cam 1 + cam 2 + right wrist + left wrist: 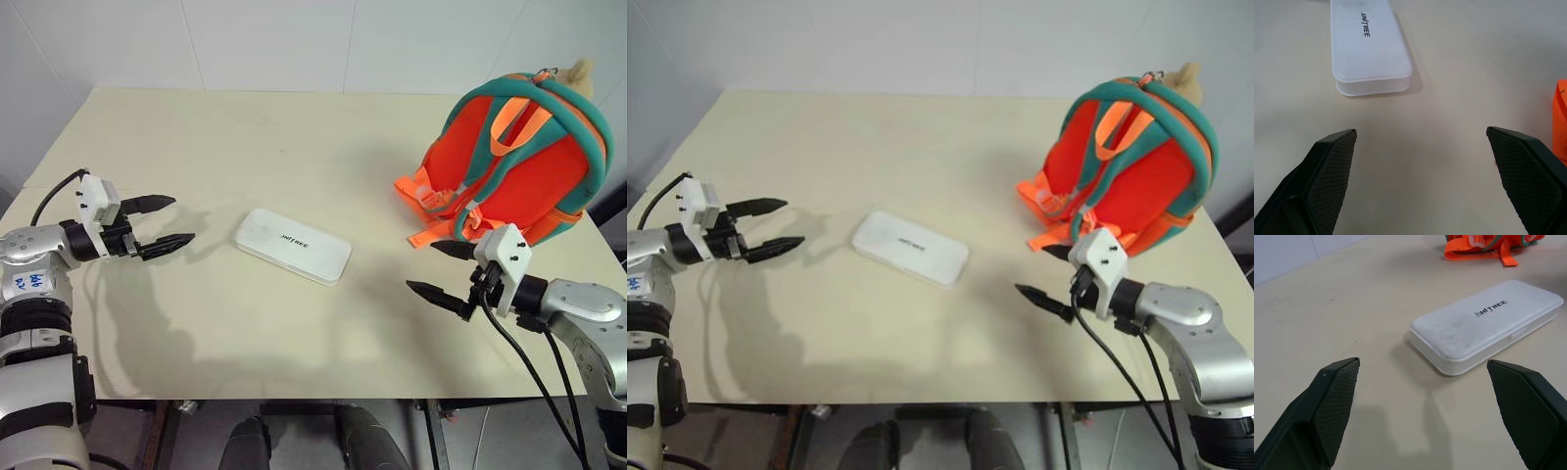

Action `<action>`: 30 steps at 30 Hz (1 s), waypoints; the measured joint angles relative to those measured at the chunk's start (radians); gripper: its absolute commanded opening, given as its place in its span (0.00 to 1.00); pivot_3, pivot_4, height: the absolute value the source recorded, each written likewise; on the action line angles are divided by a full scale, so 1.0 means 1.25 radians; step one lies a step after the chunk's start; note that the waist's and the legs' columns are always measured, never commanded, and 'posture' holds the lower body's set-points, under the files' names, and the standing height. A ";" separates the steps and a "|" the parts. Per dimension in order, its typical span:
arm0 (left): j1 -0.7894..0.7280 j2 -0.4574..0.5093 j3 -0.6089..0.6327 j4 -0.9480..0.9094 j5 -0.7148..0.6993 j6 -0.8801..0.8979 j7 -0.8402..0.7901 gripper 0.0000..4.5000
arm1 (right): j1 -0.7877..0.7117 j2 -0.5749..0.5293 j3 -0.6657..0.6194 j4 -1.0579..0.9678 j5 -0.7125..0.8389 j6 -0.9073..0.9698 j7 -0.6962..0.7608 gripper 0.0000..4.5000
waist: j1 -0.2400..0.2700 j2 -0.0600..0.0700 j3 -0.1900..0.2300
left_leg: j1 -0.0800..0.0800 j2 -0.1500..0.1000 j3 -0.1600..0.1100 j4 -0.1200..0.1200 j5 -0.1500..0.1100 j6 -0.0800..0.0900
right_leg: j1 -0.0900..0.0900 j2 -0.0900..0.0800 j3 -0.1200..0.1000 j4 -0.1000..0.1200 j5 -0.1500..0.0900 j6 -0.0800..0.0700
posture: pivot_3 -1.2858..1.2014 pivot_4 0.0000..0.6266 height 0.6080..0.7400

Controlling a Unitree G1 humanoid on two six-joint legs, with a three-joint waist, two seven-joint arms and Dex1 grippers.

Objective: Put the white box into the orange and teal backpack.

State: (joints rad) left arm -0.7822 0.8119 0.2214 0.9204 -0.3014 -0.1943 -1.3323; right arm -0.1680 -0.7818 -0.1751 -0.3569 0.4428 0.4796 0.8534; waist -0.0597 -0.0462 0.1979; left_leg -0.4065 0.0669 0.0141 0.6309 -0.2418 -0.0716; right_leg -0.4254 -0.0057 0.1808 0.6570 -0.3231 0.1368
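The left gripper (165, 223) hovers over the worktop (294, 137), fingers spread, holding nothing. The white box (292, 246) lies flat mid-worktop. The right gripper (443, 271) hovers likewise, spread and empty, just before the upright orange and teal backpack (519, 162).

Flat white box (292, 246) lying mid-table, orange and teal backpack (519, 162) upright well to its right
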 measured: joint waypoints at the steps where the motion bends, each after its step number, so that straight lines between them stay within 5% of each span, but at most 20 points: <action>1: -0.001 0.000 0.000 0.001 0.000 0.000 0.000 0.99 | -0.002 0.000 0.000 0.000 0.000 0.000 0.001 1.00 | 0.000 0.000 0.000 | 0.000 0.000 0.000 0.000 0.000 0.000 | 0.000 0.000 0.000 0.000 0.000 0.000 | 0.52 0.24 1.00; 15: -0.073 -0.019 -0.025 0.063 0.047 0.002 0.057 0.99 | -0.019 0.035 0.015 -0.034 -0.005 0.003 -0.052 1.00 | 0.000 0.000 0.000 | 0.000 0.000 0.000 0.000 0.000 0.000 | 0.000 0.000 0.000 0.000 0.000 0.000 | 0.52 0.24 1.00; 18: -0.074 -0.020 -0.029 0.076 0.057 0.009 0.065 0.80 | -0.011 0.038 0.033 -0.060 -0.034 0.007 -0.088 0.86 | 0.000 0.000 0.000 | 0.000 0.000 0.000 0.000 0.000 0.000 | 0.000 0.000 0.000 0.000 0.000 0.000 | 0.52 0.24 1.00; 30: -0.073 -0.051 -0.038 0.093 0.068 0.017 0.081 0.00 | -0.020 0.065 0.120 -0.090 -0.102 0.021 -0.147 0.01 | 0.003 0.000 0.000 | 0.000 0.000 -0.001 0.000 0.000 0.000 | 0.000 0.000 0.000 0.000 0.000 0.000 | 0.52 0.24 1.00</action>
State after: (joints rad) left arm -0.8738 0.7480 0.1735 1.0372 -0.2159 -0.1734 -1.2313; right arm -0.1933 -0.7008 -0.0247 -0.4693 0.3147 0.5053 0.6696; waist -0.0564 -0.0463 0.1979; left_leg -0.4066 0.0667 0.0134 0.6313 -0.2418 -0.0718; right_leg -0.4252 -0.0057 0.1802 0.6575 -0.3230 0.1370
